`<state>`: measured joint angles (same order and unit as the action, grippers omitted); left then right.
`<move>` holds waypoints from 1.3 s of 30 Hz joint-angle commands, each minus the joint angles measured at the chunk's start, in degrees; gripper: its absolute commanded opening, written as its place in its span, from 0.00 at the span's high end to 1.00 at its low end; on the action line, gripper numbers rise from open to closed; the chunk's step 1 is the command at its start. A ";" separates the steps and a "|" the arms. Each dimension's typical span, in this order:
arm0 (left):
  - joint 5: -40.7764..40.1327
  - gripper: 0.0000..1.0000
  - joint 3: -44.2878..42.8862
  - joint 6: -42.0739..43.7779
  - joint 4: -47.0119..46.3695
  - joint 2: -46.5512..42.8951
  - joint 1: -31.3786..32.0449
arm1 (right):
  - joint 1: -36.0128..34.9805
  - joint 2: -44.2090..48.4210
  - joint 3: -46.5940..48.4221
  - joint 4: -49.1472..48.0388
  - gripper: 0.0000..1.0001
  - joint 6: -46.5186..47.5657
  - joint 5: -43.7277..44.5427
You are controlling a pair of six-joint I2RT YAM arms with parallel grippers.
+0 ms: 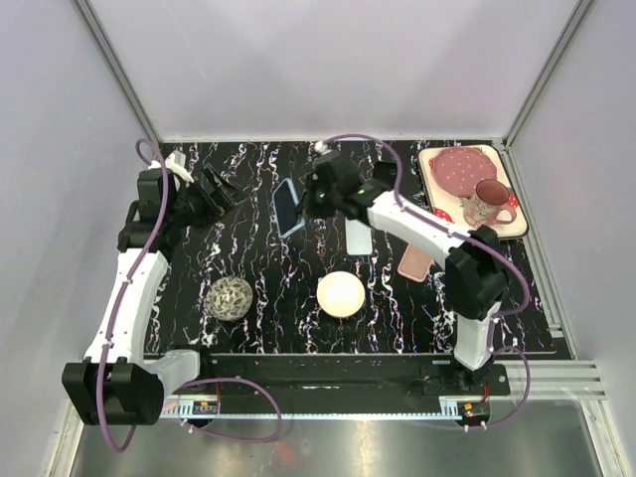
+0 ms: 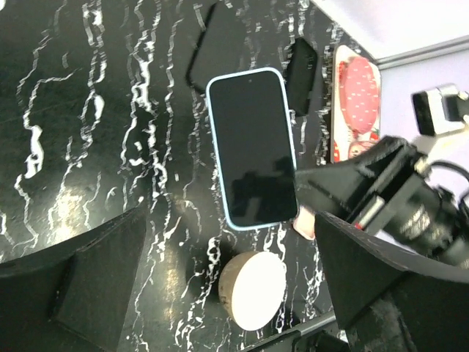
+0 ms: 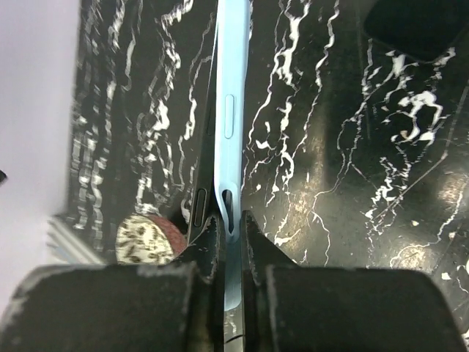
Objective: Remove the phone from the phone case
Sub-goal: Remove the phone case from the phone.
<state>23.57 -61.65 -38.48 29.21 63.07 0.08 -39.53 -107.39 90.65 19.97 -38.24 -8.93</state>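
The phone (image 2: 253, 147) has a dark screen and sits in a light blue case (image 3: 231, 125). My right gripper (image 1: 304, 203) holds it tilted up above the table's middle left. In the right wrist view its jaws (image 3: 231, 220) are shut on the blue case edge, and the phone's dark side (image 3: 199, 202) shows just left of the case, seemingly parting from it. My left gripper (image 1: 223, 193) is wide open and empty, just left of the phone. In the left wrist view its fingers (image 2: 95, 271) frame the phone's lower end without touching it.
A white round disc (image 1: 341, 294) and a leopard-print ball (image 1: 231, 298) lie near the front. A pink case (image 1: 415, 261) and another phone (image 1: 358, 237) lie under the right arm. A tray (image 1: 429, 169) with a mug (image 1: 487, 204) stands back right.
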 commanded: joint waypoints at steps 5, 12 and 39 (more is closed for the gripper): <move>-4.77 0.01 1.71 -1.42 2.60 1.78 0.01 | -12.49 -6.86 7.52 6.84 1.00 17.65 34.39; -1.60 0.01 2.67 -3.44 3.57 5.66 -1.13 | -14.79 -10.64 6.65 5.70 1.00 19.78 39.07; 2.36 0.01 14.63 -6.70 -4.87 7.68 1.66 | -13.30 -16.79 3.92 3.85 0.78 11.00 24.67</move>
<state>24.91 -47.83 -44.82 28.49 69.82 -0.54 -54.00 -120.88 94.45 27.27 -23.99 20.95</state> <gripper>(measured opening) 0.987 0.220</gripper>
